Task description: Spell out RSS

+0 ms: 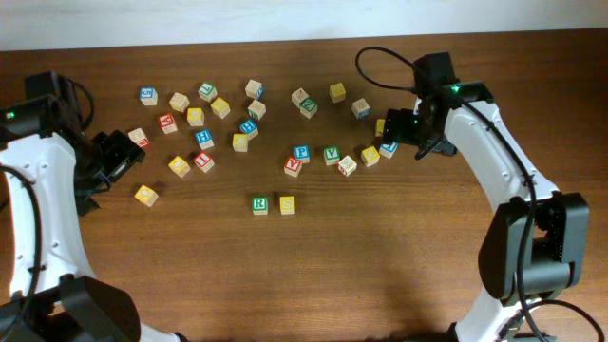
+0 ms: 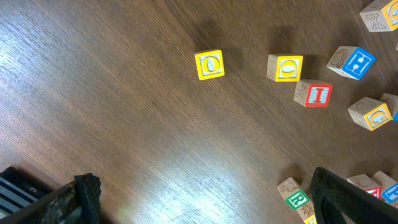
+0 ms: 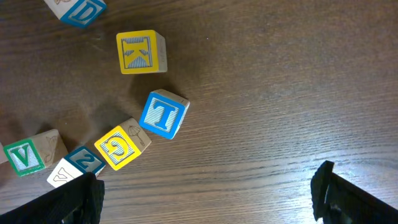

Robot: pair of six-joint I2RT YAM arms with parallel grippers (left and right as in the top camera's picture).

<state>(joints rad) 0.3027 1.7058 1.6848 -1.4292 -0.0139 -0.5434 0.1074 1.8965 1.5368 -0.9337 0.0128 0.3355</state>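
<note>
The green-faced R cube (image 1: 259, 204) sits at the table's middle front, with a yellow-faced cube (image 1: 287, 204) a small gap away on its right; I take this for an S but cannot read it. The R cube also shows in the left wrist view (image 2: 297, 200), beside the right finger. I cannot tell which other yellow cube bears an S. My left gripper (image 1: 121, 159) (image 2: 202, 199) is open and empty at the far left. My right gripper (image 1: 416, 135) (image 3: 208, 193) is open and empty over bare wood, right of the cube scatter.
Several loose letter cubes lie across the back half of the table. A yellow O cube (image 2: 209, 65), another yellow cube (image 2: 285, 67) and a red I cube (image 2: 317, 94) lie ahead of the left gripper. Yellow K (image 3: 142, 52), blue T (image 3: 164, 114), yellow G (image 3: 121, 147) and green V (image 3: 25, 155) lie near the right gripper.
</note>
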